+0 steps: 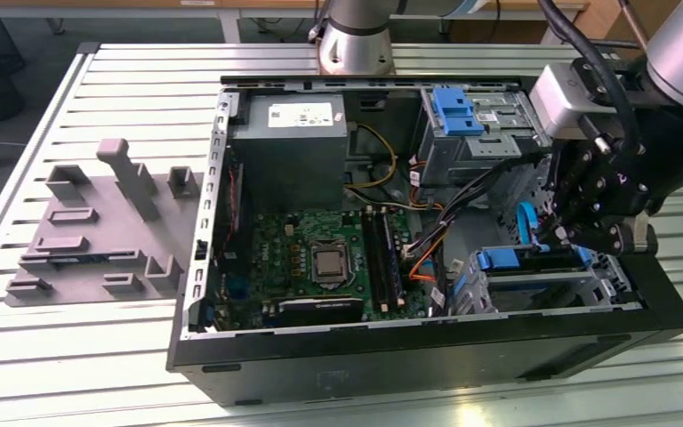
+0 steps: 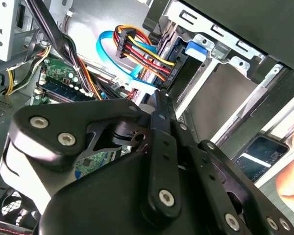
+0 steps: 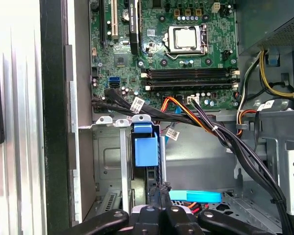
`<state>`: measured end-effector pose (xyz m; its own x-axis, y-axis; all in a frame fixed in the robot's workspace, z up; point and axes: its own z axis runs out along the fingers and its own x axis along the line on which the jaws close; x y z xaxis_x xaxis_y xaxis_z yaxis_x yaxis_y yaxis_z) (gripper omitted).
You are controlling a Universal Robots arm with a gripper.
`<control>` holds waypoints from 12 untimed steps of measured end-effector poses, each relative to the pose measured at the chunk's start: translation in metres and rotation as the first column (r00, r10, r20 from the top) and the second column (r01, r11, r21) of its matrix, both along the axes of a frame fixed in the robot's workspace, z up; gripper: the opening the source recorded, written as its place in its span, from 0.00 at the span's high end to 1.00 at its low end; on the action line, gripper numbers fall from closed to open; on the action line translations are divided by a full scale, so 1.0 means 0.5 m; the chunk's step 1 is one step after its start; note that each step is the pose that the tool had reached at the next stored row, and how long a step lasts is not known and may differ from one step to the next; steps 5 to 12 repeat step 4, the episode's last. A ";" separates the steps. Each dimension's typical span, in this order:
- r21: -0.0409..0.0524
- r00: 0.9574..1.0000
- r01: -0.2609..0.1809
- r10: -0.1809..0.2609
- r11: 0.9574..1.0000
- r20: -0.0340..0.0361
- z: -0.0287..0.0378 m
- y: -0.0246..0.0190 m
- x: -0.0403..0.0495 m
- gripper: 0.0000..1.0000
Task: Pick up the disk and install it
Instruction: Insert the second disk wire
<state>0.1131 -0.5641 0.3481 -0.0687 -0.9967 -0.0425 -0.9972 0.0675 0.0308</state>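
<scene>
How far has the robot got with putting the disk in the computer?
Mostly done, it looks like. The disk, with its blue bracket, already stands upright in the metal drive cage at the case's front corner. The gripper is right above it, at the disk's end. Whether the disk is pushed fully home can't be told, and a blue cable hangs loose nearby.

No print can be read anywhere: the white sticker (image 1: 299, 113) on the grey power-supply box (image 1: 289, 147) shows only tiny unreadable marks, and the white tags (image 3: 137, 104) on the black cables (image 3: 118, 104) are too small to read
</scene>
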 end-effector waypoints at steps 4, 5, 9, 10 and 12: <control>0.000 1.000 0.000 0.000 1.000 0.000 0.000 -0.0001 0.000 0.89; 0.000 1.000 0.000 0.000 1.000 0.000 0.000 -0.0001 0.000 0.89; 0.000 1.000 0.000 0.000 1.000 0.000 0.000 -0.0001 0.000 0.89; 0.000 1.000 0.000 0.000 1.000 0.000 0.000 -0.0001 0.000 0.89; 0.000 1.000 0.000 0.000 1.000 0.000 0.000 -0.0001 0.000 0.89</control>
